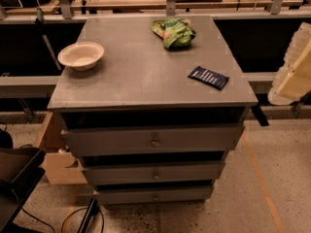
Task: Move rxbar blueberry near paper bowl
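Going left to right: the paper bowl (pixel 81 55) sits on the left side of the grey cabinet top (pixel 141 76), which has three drawers (pixel 154 141) below it and speckled floor (pixel 233 203) around it. A green chip bag (pixel 174 32) lies at the back middle. The rxbar blueberry (pixel 208 77) lies flat near the front right, well apart from the bowl. The pale gripper (pixel 293 74) hangs past the right edge, and I honestly can't make out if it's apart or together.
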`<state>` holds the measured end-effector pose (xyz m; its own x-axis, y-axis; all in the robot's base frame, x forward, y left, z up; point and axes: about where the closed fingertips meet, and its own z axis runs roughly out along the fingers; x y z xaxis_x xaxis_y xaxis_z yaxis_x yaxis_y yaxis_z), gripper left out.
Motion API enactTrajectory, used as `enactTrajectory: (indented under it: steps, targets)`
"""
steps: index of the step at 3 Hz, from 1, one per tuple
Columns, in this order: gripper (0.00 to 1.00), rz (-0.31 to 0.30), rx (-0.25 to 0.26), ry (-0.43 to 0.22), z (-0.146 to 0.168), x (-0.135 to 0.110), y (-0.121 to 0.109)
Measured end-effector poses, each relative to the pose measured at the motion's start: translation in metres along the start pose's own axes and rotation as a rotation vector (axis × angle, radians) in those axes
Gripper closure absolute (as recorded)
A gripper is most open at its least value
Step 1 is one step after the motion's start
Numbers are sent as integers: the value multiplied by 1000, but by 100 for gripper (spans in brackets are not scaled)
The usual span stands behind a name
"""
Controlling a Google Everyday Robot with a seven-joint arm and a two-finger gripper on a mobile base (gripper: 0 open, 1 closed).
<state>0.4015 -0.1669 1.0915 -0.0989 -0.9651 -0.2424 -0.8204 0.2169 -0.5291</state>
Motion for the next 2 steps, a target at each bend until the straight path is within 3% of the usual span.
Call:
enactTrajectory:
  steps: [1,2]
  targets:
    - [0,0,0,0,0,0,0]
    - [0,30,35,-65,5,-4,-9]
